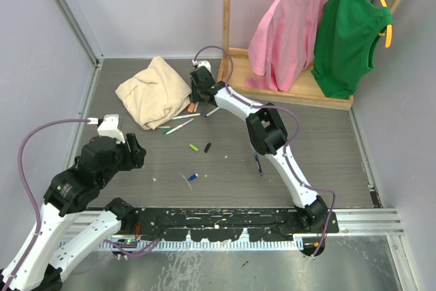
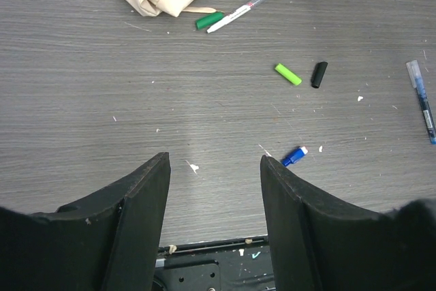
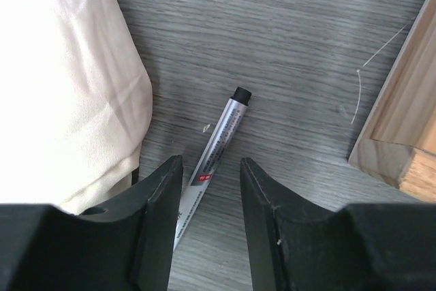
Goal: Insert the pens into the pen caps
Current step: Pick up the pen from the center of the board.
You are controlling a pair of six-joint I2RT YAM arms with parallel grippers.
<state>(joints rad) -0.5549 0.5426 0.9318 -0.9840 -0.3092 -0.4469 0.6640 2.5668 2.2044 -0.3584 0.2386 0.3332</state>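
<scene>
Both pincers stood part-open: right gripper (image 3: pixel 209 165) straddled silver pen (image 3: pixel 225 127) for pickup; left gripper (image 2: pixel 214 160) hovered empty high over the table, well left of blue cap (image 2: pixel 294 156).

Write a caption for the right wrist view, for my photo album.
Right gripper, jaws open, poised over a silver pen lying between a cream cloth and a wooden rack base.

The table (image 2: pixel 102 100) is streaked grey, the cloth (image 1: pixel 153 90) cream; lime-green cap (image 2: pixel 287 73), black cap (image 2: pixel 319 74), blue cap (image 2: pixel 294 156).
</scene>
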